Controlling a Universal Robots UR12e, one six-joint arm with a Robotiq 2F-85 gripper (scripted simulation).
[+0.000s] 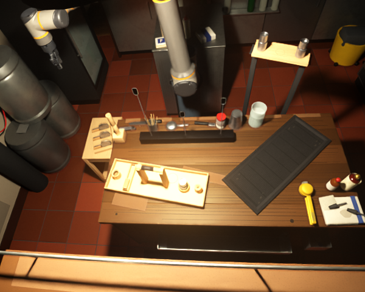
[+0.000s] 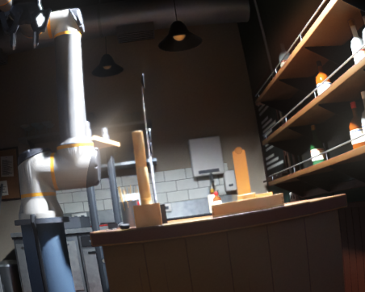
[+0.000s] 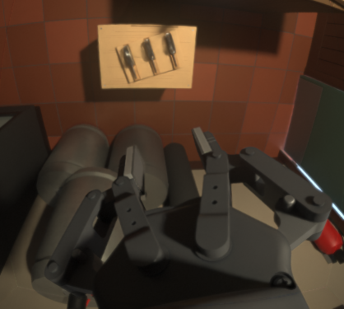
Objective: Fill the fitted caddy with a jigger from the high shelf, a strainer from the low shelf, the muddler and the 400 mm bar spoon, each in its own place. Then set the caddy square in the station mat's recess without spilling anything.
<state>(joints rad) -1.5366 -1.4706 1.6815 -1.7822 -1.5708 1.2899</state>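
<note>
The wooden caddy (image 1: 156,182) lies on the bar top left of the dark station mat (image 1: 277,163), with no jigger standing in it. Three strainers (image 1: 102,135) (image 3: 149,56) lie on the low shelf at the bar's left end, beside the muddler (image 1: 112,123) (image 2: 141,168) upright in its block. Three bar spoons (image 1: 182,123) stand in a black rack behind the caddy. Two jiggers (image 1: 262,41) remain on the high shelf. My gripper (image 1: 58,61) (image 3: 168,150) hangs high above the floor far left of the bar, open and empty, over the grey kegs.
Grey kegs (image 1: 22,103) stand on the floor left of the low shelf. A cabinet (image 1: 82,53) is behind them. Cups and a shaker (image 1: 257,114) line the bar's back edge. A yellow squeezer (image 1: 308,201) and a white cloth lie at the right end.
</note>
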